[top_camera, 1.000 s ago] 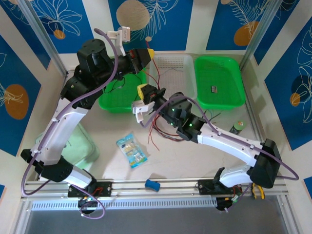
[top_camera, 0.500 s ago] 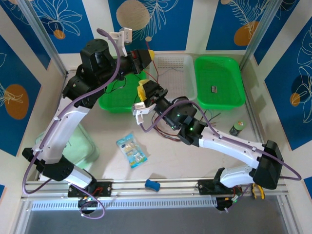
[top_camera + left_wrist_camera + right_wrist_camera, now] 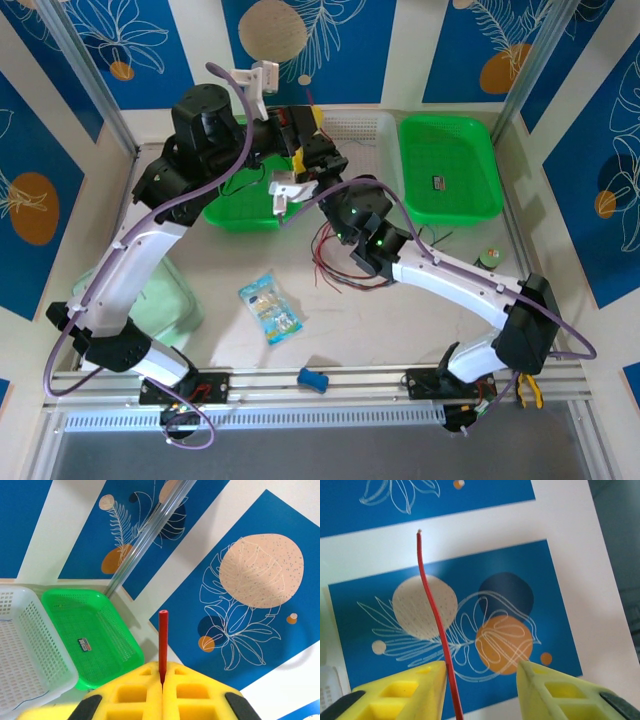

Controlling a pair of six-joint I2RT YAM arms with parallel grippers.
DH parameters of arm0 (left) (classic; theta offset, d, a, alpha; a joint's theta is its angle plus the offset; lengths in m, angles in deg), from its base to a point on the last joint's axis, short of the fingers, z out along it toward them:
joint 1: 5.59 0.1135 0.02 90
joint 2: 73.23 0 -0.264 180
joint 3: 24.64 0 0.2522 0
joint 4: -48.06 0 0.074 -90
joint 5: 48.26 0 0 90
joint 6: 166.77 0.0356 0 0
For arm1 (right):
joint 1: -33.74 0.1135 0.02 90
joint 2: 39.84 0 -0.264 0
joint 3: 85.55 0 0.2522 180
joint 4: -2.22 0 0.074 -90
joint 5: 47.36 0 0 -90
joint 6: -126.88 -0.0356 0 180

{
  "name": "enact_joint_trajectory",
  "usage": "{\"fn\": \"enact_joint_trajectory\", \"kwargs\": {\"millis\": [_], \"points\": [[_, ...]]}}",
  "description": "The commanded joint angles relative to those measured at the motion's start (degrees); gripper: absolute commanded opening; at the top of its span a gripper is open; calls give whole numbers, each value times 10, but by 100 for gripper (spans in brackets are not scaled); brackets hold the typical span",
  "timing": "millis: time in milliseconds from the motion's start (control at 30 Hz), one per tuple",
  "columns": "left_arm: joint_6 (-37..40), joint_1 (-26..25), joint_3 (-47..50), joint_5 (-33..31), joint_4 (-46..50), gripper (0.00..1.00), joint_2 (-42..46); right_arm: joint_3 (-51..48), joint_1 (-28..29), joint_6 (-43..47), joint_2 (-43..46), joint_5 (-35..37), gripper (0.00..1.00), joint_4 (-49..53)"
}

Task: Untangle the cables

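Two hands work close together, raised over the far half of the desk [image 3: 400,335].

Left hand [image 3: 162,672]: yellow fingers pressed flat together, clamped on a red cable [image 3: 163,637]. A short free end stands straight up out of the seam between them.

Right hand [image 3: 482,680]: fingers parted to a moderate gap, gripping nothing. A red wire [image 3: 436,620] rises through that gap, hard against the inner edge of the finger on the picture's left and well clear of the other. Its bare tip is at the top. We cannot tell whether wire and cable are one strand.

From overhead, we see the right hand just beside the left hand, on its near side, over the gap between the left green basket [image 3: 235,212] and the white basket [image 3: 362,135]. The rest of the cables [image 3: 328,262], a loose knot of red and black loops, lies on the desk beside the right forearm. It is near the baskets and well apart from both hands.

Against the frame one second back, the right arm has reached farther out. Its hand has travelled from above the right edge of the left green basket up to the left hand's side. The left arm has barely moved. The knot on the desk, then mostly covered by the right arm, now shows more. The snack packet [image 3: 270,310] is unmoved.
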Motion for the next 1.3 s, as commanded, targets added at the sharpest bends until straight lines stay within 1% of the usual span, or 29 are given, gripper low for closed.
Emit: {"fn": "enact_joint_trajectory", "kwargs": {"millis": [0, 67, 133, 200, 233, 300, 400, 567, 633, 767, 867, 967, 1000, 1033, 1067, 1133, 1200, 1267], "points": [[20, -10, -15, -21, -3, 0, 3, 27, -12, -13, -4, 47, 37, 7], [22, -11, -15, -23, -2, 0, 3, 27, -15, -29, -2, 44, 22, 16], [24, -13, -15, -25, -1, 0, 3, 27, -11, -27, 0, 43, 9, 20], [26, -13, -15, -29, 1, 0, 3, 24, -9, -21, 3, 42, 2, 21], [28, -12, -15, -31, 1, 0, 3, 20, -7, -20, 6, 39, 0, 18], [31, -13, -16, -35, 2, 0, 2, 1, -3, -1, 14, 25, 0, 1], [40, -12, -22, -45, 9, 0, -2, -40, 3, 3, 41, -5, 0, -29], [60, -10, -57, -58, 43, 0, -21, -118, 14, -5, 107, -78, 0, -61], [66, -10, -65, -63, 51, 0, -28, -143, 17, -13, 136, -109, 0, -57], [74, 0, -78, -67, 64, 0, -41, -177, 23, -70, 190, -153, 0, -16], [72, 4, -88, -65, 70, 0, -48, -174, 20, -97, 206, -147, 0, 32], [63, 4, -90, -54, 63, 0, -51, -179, 23, -103, 208, -132, 0, 25], [62, 4, -89, -51, 62, 0, -51, -177, 22, -128, 214, -131, 0, 31], [61, 4, -90, -47, 63, 0, -52, -166, 16, -178, 225, -131, 0, 57], [62, 4, -92, -42, 64, 0, -52, -150, 5, -241, 237, -141, 0, 104], [71, 4, -98, -29, 70, 0, -53, -109, -50, -402, 267, -196, 3, 216], [91, 4, -106, -15, 81, 0, -54, -82, -113, -533, 284, -258, 7, 280], [104, 7, -109, 1, 87, 0, -55, -54, -165, -626, 288, -305, 11, 333]]}}
